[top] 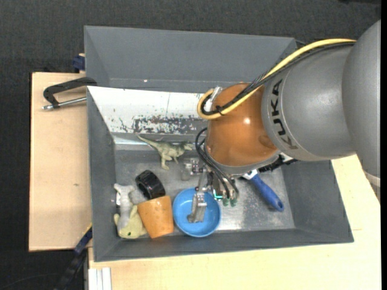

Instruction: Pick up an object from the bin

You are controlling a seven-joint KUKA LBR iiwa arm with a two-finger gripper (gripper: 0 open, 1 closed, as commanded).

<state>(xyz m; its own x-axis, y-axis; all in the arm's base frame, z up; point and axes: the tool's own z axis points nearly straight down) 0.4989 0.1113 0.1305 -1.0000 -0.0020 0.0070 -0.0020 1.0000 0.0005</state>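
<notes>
While poised with the gripper [195, 212] low over 1 blue bowl [210, 223] at the front of the bin [257, 215], just beside 1 orange cup [156, 218]: spread or pinched together, cannot tell.

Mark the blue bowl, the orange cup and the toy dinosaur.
blue bowl [183, 217]: camera view, left inner wall.
orange cup [157, 218]: camera view, its side.
toy dinosaur [167, 145]: camera view, its body.

Bright glare on bin wall [151, 103]
</notes>
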